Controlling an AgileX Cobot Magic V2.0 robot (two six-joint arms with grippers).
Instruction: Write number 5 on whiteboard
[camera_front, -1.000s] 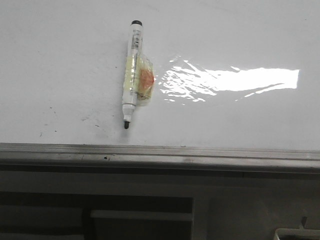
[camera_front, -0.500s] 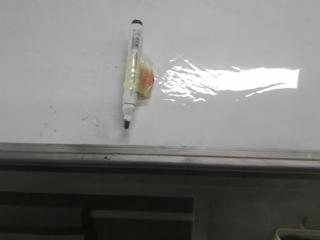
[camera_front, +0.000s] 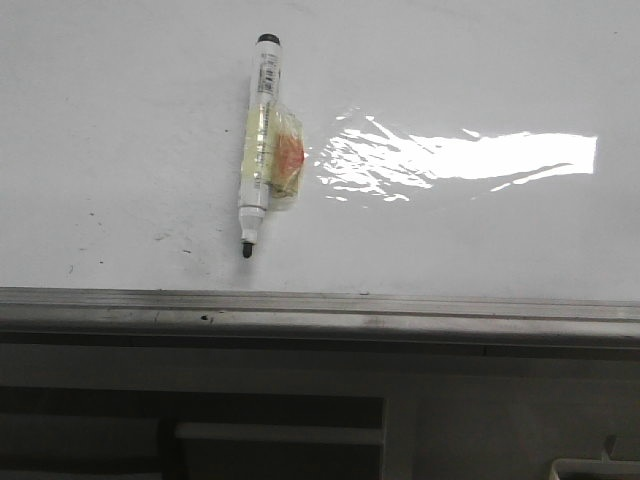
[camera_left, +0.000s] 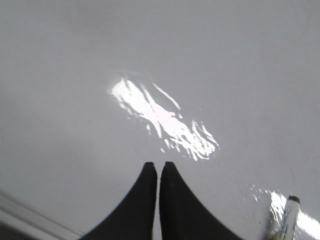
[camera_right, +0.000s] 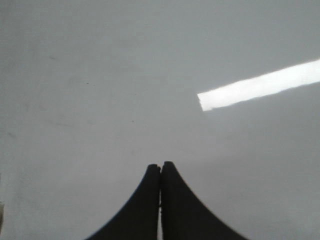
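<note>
The whiteboard (camera_front: 480, 80) is a glossy white board with a grey metal edge strip along its near side. No number 5 shows on it, only tiny black specks. A white marker (camera_front: 257, 140) with a black tip lies on the board, tip towards the edge strip, with a yellowish-orange taped pad on its barrel. Its end also shows in the left wrist view (camera_left: 288, 220). My left gripper (camera_left: 158, 164) is shut and empty above bare board (camera_left: 75, 75). My right gripper (camera_right: 161, 164) is shut and empty above bare board (camera_right: 100, 60). Neither gripper shows in the front view.
A bright light reflection (camera_front: 470, 158) lies on the board to the right of the marker. The grey edge strip (camera_front: 320, 305) runs across the front view, with dark furniture below it.
The marker and the board have shifted slightly up and to the left in the front view. Nothing was taken hold of.
</note>
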